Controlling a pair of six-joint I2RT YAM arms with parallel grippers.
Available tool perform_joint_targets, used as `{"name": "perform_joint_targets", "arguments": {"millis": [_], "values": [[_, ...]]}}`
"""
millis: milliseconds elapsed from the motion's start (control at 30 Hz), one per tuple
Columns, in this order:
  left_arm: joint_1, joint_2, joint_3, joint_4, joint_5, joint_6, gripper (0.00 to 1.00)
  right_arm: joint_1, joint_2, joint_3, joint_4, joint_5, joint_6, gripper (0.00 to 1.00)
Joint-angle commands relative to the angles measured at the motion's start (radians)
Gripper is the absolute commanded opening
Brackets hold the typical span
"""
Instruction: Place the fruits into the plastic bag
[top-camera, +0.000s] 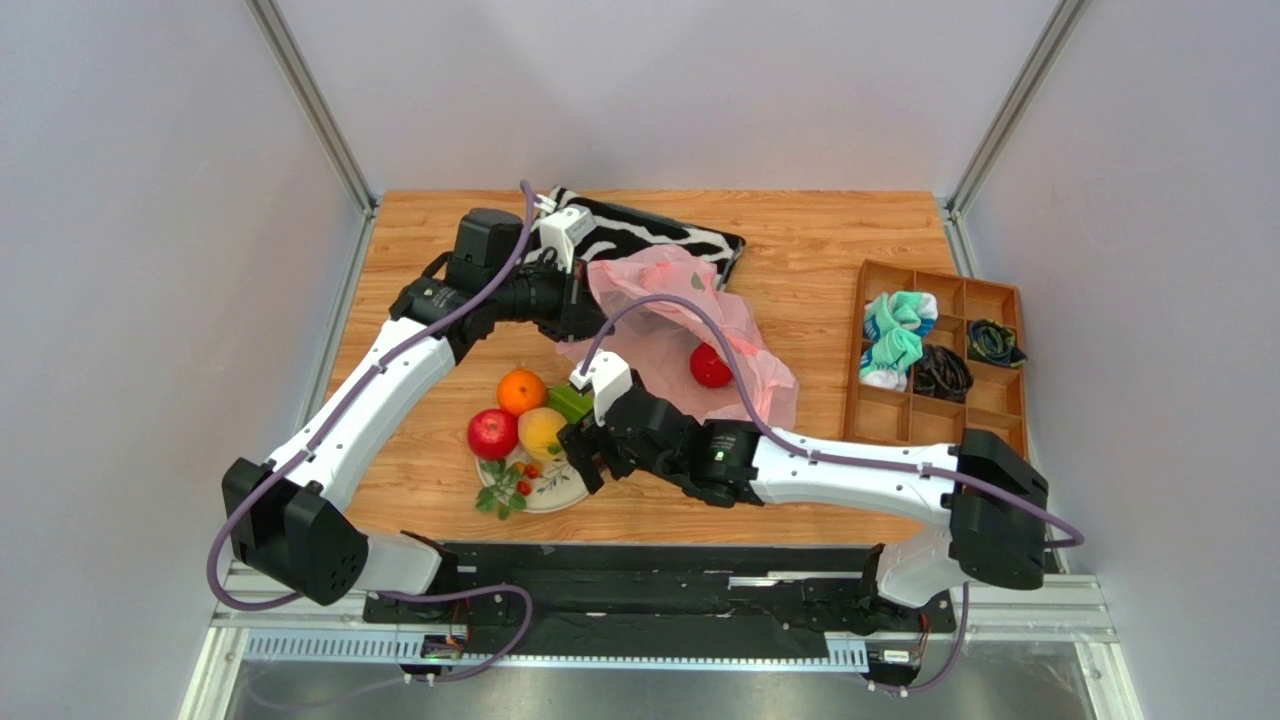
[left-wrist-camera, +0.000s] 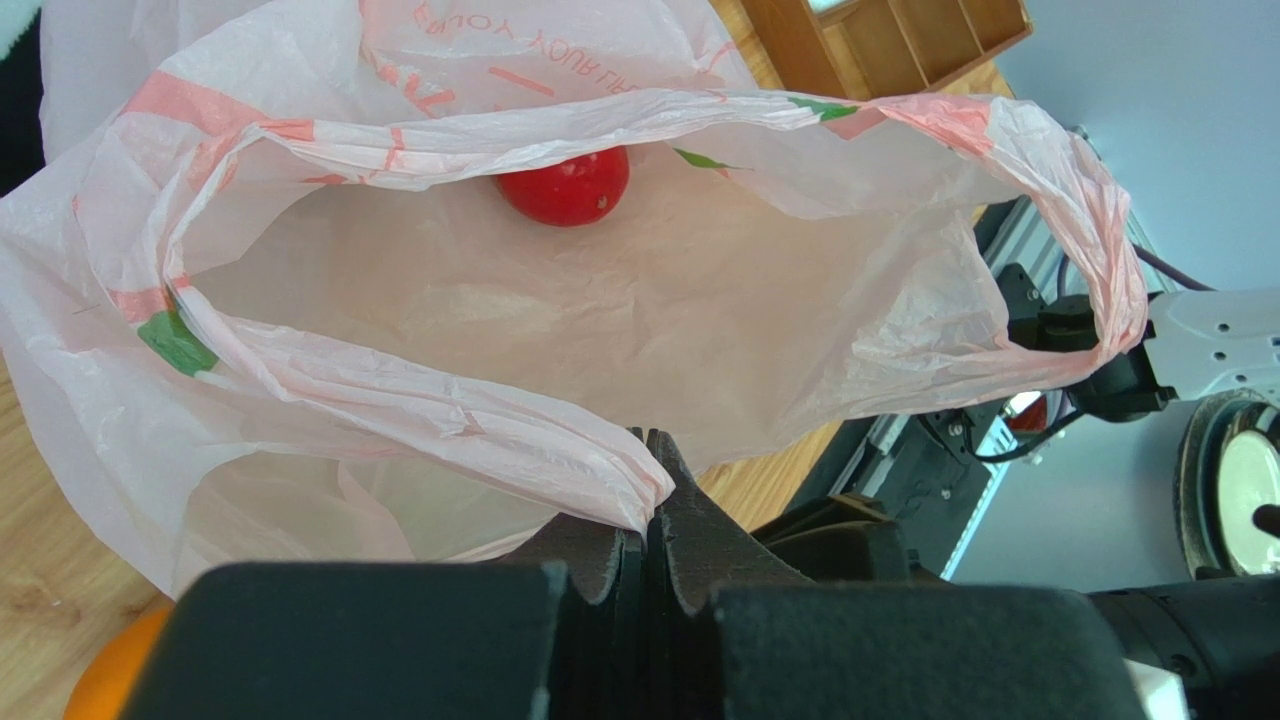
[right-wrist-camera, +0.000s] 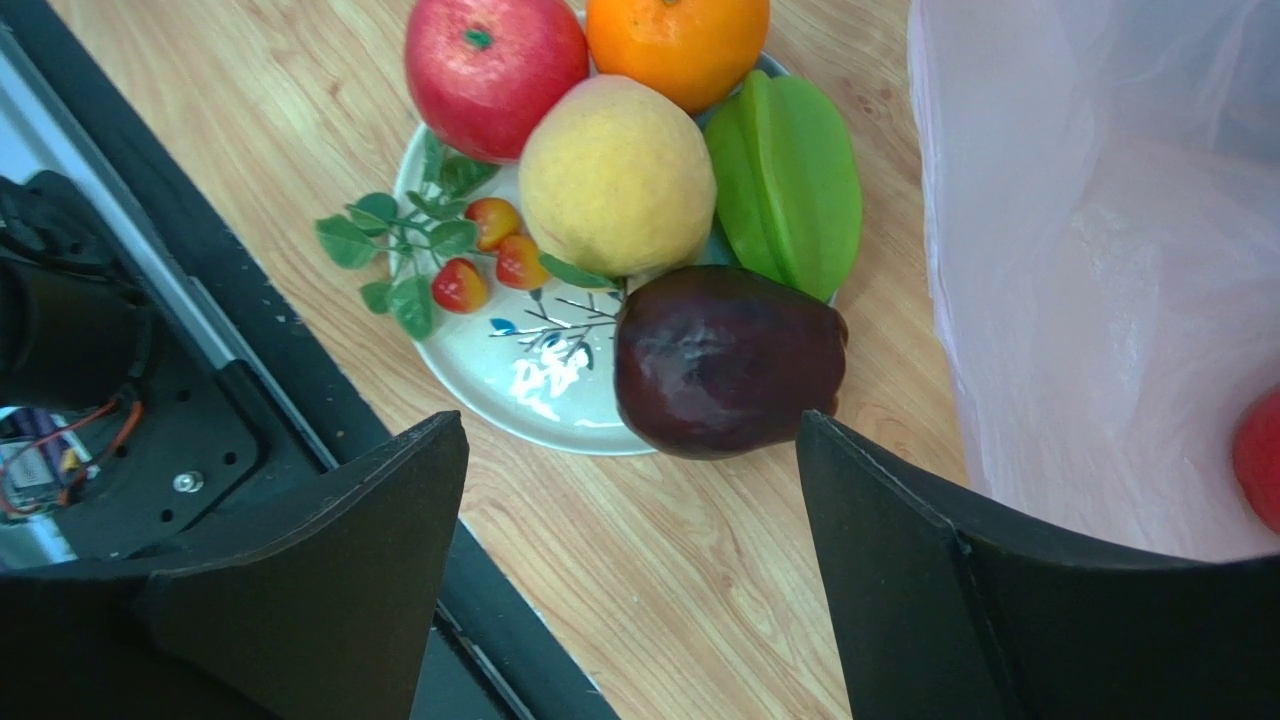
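Hovering spread, your right gripper (right-wrist-camera: 628, 435) should take the likely hard maroon fruit (right-wrist-camera: 729, 360), five o'clock on the plate (right-wrist-camera: 519, 393), across its middle.

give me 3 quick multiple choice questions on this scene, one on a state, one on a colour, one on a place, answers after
1. The left gripper is: A wide open; B shut on the rim of the crinkly translucent pink plastic bag; C shut on a spoon.
2. On the round blue-and-cream plate, the toy fruit nearest the right gripper is: A dark maroon; B blue; C white.
3. The round red toy fruit lies: A on the plate; B in the right gripper; C inside the bag.

Answers:
1 B, the left wrist view shows its closed jaws pinching the bag's edge.
2 A, the right wrist view shows a dark maroon fruit just ahead of the open jaws.
3 C, the fruit shows through the bag's open mouth.
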Motion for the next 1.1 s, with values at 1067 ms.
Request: {"name": "perform_joint_targets", "arguments": {"millis": [1067], "values": [[-0.004,-0.02,0.003,0.011,0.006,-0.01,0.0,-0.025,0.344,0.238,-0.158,0.116,-0.065,1.0]]}}
